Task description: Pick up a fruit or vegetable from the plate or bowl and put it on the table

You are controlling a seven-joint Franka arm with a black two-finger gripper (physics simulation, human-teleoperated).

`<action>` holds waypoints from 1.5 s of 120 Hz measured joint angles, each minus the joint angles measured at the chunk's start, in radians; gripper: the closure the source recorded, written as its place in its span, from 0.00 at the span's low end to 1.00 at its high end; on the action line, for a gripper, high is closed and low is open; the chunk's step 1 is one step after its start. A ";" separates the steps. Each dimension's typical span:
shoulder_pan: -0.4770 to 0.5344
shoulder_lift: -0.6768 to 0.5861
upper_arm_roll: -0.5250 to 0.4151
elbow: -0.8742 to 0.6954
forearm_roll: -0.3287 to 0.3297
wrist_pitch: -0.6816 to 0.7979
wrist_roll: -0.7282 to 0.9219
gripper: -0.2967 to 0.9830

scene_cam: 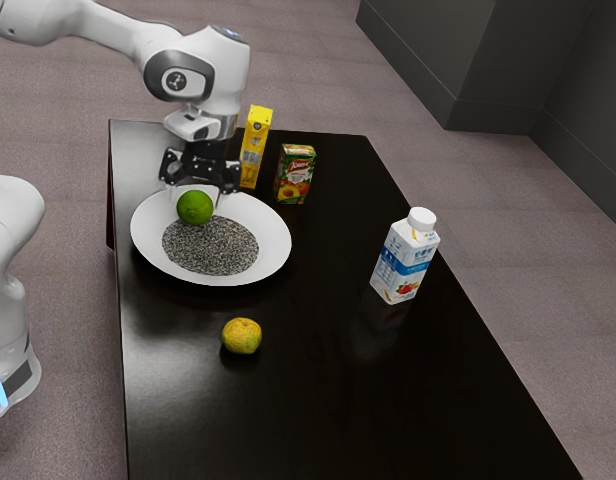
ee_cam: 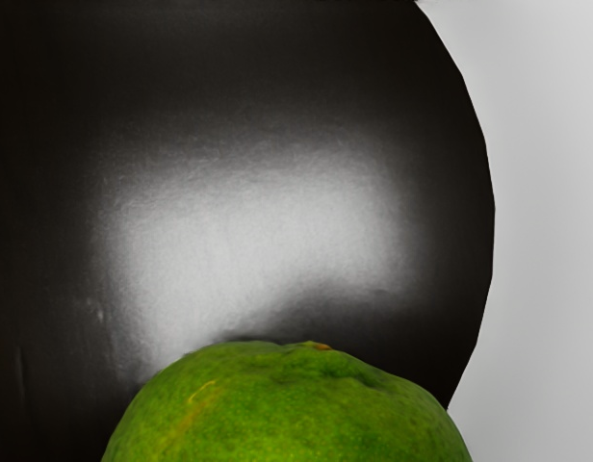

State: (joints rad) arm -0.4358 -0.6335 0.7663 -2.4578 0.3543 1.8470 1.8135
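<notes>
Hanging at the frame's upper left, the tool (scene_cam: 196, 198) is at the lime (scene_cam: 195, 210), above the plate (scene_cam: 273, 238); spread or pinching, I cannot tell.

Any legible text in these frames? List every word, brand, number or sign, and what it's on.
Nothing I can quote with confidence.
Yellow carton: dark print, too small.
Small juice box: pale lettering on red, too blurred.
White capped carton: print on white and a blue band, too small.
Arm: emblem, no readable letters.
Green fruit, plate: no lettering visible.
</notes>
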 joint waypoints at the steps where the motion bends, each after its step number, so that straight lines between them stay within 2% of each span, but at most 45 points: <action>1: 0.000 0.000 0.000 0.000 0.000 0.000 0.000 0.26; 53: -0.005 0.020 0.020 0.000 0.000 0.004 -0.009 0.29; 72: -0.014 0.021 0.054 0.007 -0.015 0.008 -0.018 0.47; 98: -0.020 0.019 0.055 0.052 -0.052 0.024 -0.025 0.73; 106: -0.021 0.018 0.039 0.090 -0.068 0.017 -0.026 0.73; 118: -0.017 0.017 -0.034 0.172 -0.097 -0.016 -0.029 0.72; 134: -0.014 0.015 -0.065 0.233 -0.115 -0.058 -0.034 0.72; 148: -0.084 0.017 -0.080 0.271 -0.120 -0.080 -0.044 0.71; 163: -0.230 0.020 -0.096 0.286 -0.121 -0.094 -0.066 0.71; 180: -0.343 0.040 -0.126 0.304 -0.121 -0.101 -0.100 0.73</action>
State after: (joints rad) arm -0.7787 -0.5930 0.6407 -2.1540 0.2335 1.7457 1.7137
